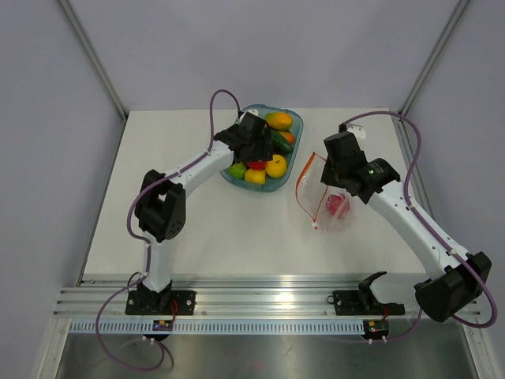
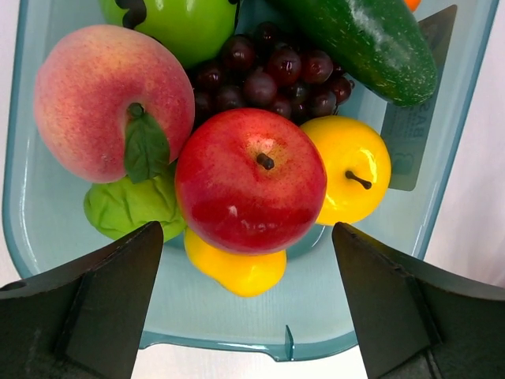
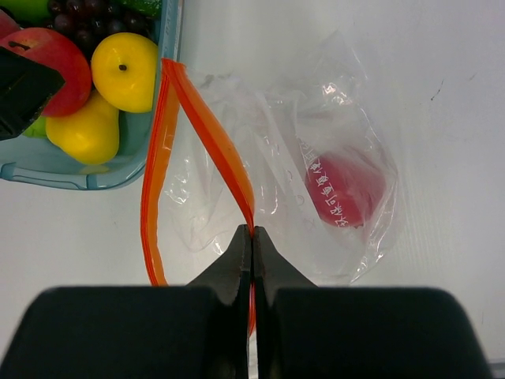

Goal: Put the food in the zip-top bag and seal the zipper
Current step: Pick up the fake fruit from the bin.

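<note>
Left wrist view, left gripper [image 2: 246, 237]: fingers spread wide, one on each side of the red apple [image 2: 248, 181], poised above it and touching nothing.
Left arm pose: in the top view it reaches forward from its base, elbow bent, with the wrist tipped down over the tray [image 1: 280, 185].
Right gripper [image 3: 252, 237]: fingertips pressed together, pinching the zipper [image 3: 209, 126] on one lip of the mouth.
Right arm pose: stretched up the table [image 1: 221, 237] from the right base and angled inward, with the wrist above the bag.
Zip-top bag [image 3: 276, 142]: lies just right of the tray with its mouth gaping, the two orange strips parted; one red fruit [image 3: 347, 189] sits deep inside.
Crowding the apple: peach [image 2: 110, 103] on its left, yellow fruit [image 2: 351, 170] on its right, lemon [image 2: 237, 272] tucked under it, grape bunch [image 2: 268, 79] behind.
Further out: cucumber [image 2: 363, 43] slants across the tray's middle, toward its right side.
Materials: glossy moulded fruit; translucent blue plastic tray with a rounded rim; thin, crinkled clear film; matte black fingers.
</note>
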Robot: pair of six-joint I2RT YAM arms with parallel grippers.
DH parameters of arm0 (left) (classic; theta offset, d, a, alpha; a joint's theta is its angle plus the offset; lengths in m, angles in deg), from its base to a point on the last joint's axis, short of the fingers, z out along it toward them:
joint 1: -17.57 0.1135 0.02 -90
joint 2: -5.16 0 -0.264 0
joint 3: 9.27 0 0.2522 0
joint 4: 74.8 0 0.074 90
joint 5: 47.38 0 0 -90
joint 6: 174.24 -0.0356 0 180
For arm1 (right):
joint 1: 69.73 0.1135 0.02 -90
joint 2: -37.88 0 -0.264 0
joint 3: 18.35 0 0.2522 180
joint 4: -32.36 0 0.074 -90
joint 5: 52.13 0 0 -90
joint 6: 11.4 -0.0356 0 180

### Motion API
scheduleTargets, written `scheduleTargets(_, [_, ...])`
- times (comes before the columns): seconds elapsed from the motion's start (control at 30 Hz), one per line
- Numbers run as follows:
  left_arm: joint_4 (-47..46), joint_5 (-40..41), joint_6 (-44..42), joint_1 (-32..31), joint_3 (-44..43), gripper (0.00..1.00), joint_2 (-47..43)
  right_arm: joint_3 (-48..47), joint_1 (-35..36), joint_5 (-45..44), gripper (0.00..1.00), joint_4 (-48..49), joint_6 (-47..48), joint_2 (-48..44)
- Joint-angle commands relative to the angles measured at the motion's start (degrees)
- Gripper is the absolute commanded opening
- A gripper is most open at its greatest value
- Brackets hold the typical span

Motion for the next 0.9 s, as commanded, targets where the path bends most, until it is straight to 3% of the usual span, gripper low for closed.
scheduleTargets(0.0, [-2.8,1.1,2.5,0.0,-2.8,0.91,1.5,0.1,-0.2,1.0,0.0,2.5,1.0,-0.4])
scheduleTargets(0.27, [-3.4,3.3,3.2,-0.3,-3.7,0.88,3.5,0.5,-0.2,1.4,0.0,3.1,1.0,-0.2])
scheduleTargets(0.73, [-5.2,5.0,1.9,-0.9,-5.1,0.93,5.7,1.1,-0.2,2.5,0.0,3.5,1.0,-0.4])
scheduleTargets(0.87, [-5.2,5.9,1.0,-1.5,-4.9,0.79,5.4,1.1,-0.2,2.6,0.0,3.6,0.9,-0.1])
